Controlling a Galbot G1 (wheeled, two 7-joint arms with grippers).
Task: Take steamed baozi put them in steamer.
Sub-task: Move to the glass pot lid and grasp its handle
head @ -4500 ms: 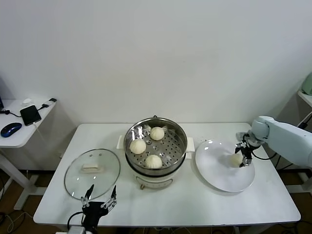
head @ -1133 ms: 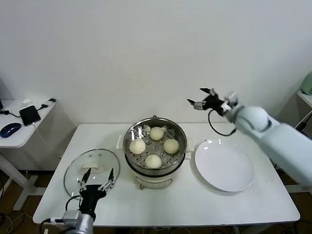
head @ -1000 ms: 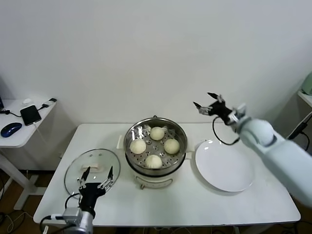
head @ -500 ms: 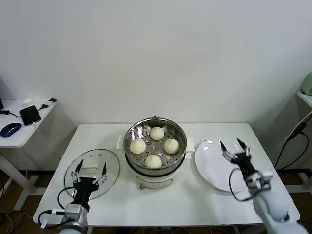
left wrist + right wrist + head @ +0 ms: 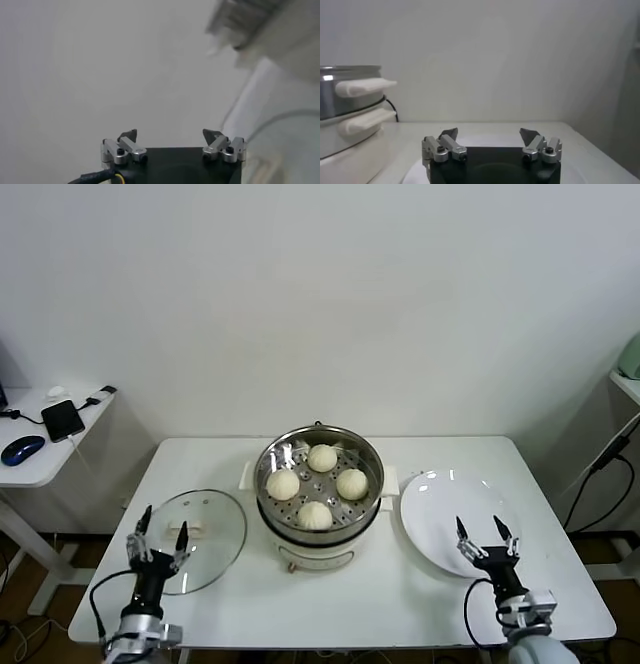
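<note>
Four cream-white steamed baozi [image 5: 317, 484]; shiny silver steamer [image 5: 320, 489], perforated floor, cream base; white plate [image 5: 440, 514]; clear glass lid [image 5: 205, 534]; white table [image 5: 380, 604].

The white table [image 5: 400, 604] carries the steamer [image 5: 320, 529], glass lid [image 5: 200, 529] and plate [image 5: 450, 529].

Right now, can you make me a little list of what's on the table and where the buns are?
buns: four baozi, all inside the steamer
steamer: steel pot on a white base, mid table, uncovered
lid: glass lid lying flat on the table, on the steamer's left
plate: white plate, nothing on it, on the steamer's right
left tool: open, near edge, over the lid
right tool: open, near edge, over the plate
</note>
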